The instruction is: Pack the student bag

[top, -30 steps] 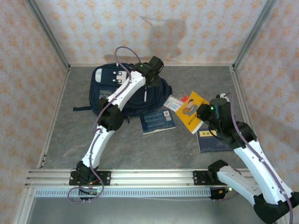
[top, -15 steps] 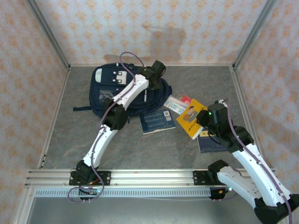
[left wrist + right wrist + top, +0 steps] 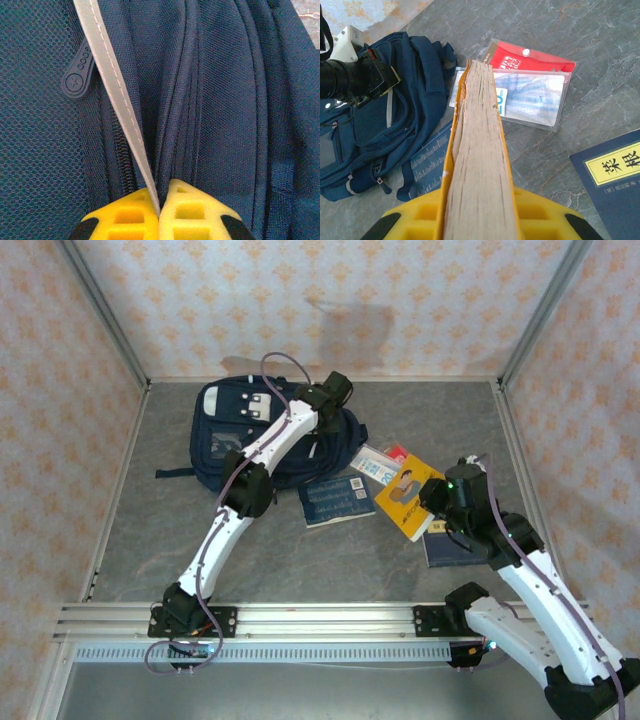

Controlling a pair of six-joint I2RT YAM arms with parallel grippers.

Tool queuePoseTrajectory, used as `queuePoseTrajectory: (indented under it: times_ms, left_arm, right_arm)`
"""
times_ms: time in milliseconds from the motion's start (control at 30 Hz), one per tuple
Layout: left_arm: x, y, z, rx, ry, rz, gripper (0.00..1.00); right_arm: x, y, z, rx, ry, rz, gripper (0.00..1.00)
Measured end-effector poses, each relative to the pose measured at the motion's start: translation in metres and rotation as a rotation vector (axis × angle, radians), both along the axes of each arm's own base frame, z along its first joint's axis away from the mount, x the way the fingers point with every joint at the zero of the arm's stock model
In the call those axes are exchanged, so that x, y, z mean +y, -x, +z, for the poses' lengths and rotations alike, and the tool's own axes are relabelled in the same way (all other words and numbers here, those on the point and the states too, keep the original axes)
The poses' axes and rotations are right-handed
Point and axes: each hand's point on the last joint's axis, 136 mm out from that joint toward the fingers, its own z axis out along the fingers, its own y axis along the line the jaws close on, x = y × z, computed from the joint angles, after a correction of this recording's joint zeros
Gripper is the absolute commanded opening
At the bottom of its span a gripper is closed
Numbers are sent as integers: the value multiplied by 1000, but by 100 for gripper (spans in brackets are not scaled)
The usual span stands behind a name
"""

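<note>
The student bag (image 3: 228, 435), navy blue with white patches, lies flat at the back left of the table. My left gripper (image 3: 336, 406) is down on its right side. In the left wrist view its yellow fingers (image 3: 131, 214) are shut on a white reflective stripe (image 3: 111, 85) of the student bag (image 3: 235, 100), beside a zip. My right gripper (image 3: 441, 502) is shut on a thick yellow book (image 3: 405, 494) and holds it off the table. In the right wrist view the book's page edge (image 3: 479, 145) runs up from between the yellow fingers (image 3: 540, 215).
A blue book (image 3: 337, 500) lies just in front of the bag's right end. A clear pouch (image 3: 376, 462) with a red item lies behind the yellow book. A dark blue book with a yellow label (image 3: 447, 546) lies under my right arm. Patterned walls enclose the table.
My left gripper has closed onto the bag's reflective stripe. My right arm has carried the yellow book a little nearer.
</note>
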Motion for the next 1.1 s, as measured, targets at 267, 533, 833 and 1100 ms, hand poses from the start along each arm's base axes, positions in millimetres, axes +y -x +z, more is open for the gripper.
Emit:
queuePoseTrajectory:
  times_ms: [267,533,833,1100]
  left_arm:
    - [27,20,98,-106,-55,-47,0]
    - [85,76,221,-243,-39,-79,0]
    - [94,146,225,-202,172,-195,0]
    - [83,161,232,-189,334,-268,0]
  right_arm:
    - [11,-7,6,-22,-15,51,0]
    - [36,-29,40,-82,-51,138,0]
    - [79,-37,90,-176,-177,339,0]
    - [128,-46,71,-43,-348,494,0]
